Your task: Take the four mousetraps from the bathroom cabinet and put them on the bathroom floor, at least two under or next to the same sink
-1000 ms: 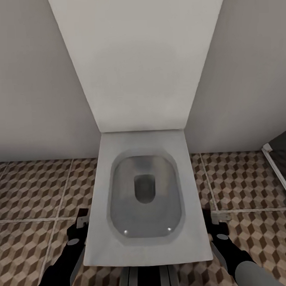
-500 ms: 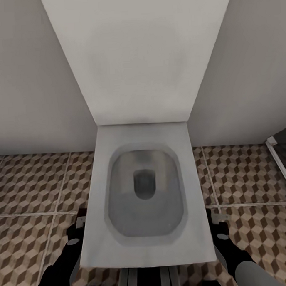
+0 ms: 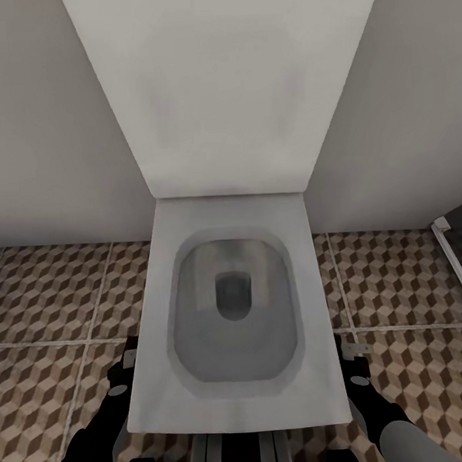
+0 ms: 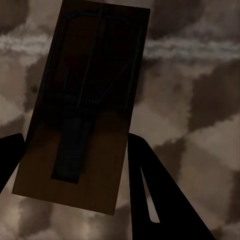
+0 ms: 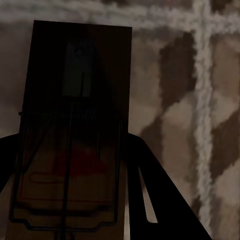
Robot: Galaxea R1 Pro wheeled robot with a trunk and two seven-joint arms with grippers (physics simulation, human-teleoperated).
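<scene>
Head view: high, looks steeply down on toilet [image 3: 234, 311] against wall, bathroom floor [image 3: 52, 299] either side. Left wrist view: very close along fingers onto mousetrap [image 4: 82, 105], floor tiles behind. Right wrist view: same closeness, second mousetrap [image 5: 75, 125]. Shared: patterned floor.

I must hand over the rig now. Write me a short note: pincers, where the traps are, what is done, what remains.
Left pincer: shut on a mousetrap, held above the bathroom floor.
Right pincer: shut on a second mousetrap, also above the tiles.
The head view faces the white toilet, with an arm at each side of it.
Done: two traps are picked up.
Left: set both on the floor under or right beside the sink, then bring the other two traps and lay them on the same floor.
</scene>
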